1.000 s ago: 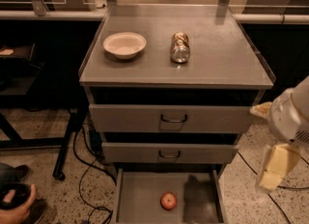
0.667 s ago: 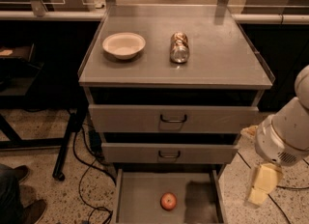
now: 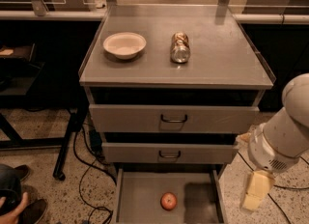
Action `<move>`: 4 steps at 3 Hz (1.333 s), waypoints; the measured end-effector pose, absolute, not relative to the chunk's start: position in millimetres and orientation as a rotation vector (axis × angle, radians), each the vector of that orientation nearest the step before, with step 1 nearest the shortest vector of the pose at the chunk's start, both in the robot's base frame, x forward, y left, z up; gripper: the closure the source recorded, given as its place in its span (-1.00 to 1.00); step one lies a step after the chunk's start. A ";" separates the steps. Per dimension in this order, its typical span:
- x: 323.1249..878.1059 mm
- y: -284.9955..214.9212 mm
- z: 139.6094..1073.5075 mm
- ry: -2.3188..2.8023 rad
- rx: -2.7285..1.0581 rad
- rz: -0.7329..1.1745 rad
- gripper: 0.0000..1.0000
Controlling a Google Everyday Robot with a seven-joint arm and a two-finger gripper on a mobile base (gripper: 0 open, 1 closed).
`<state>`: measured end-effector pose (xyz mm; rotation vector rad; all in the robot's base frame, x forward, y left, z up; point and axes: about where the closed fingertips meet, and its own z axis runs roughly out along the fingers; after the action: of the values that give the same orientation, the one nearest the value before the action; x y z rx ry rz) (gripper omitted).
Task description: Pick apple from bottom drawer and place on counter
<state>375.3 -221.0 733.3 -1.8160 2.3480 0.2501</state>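
Gripper [image 3: 254, 196] hangs lower right, outside the bottom drawer's [image 3: 140, 196] right wall; it is fully open. Apple [image 3: 168, 201] lies on drawer floor, approx. centre, i.e. leftward of gripper in view, well apart.

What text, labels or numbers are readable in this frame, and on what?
No text can be read in this view.
Can on the counter: any print is too blurred to read.
White bowl, apple in the bottom drawer, upper drawer fronts: no markings show.
Gripper, right of the bottom drawer, above the floor: no label shows.
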 end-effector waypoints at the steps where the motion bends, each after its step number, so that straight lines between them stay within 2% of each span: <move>1: 381.5 -218.7 673.7 2.348 -1.828 0.282 -1.00; 2: 400.9 -212.5 602.0 2.340 -1.840 0.339 -1.00; 3: 400.9 -212.5 601.8 2.340 -1.840 0.340 -1.00; 4: 395.1 -205.8 578.2 2.324 -1.851 0.428 -1.00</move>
<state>395.1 -205.8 578.2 -1.8505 2.3236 0.4277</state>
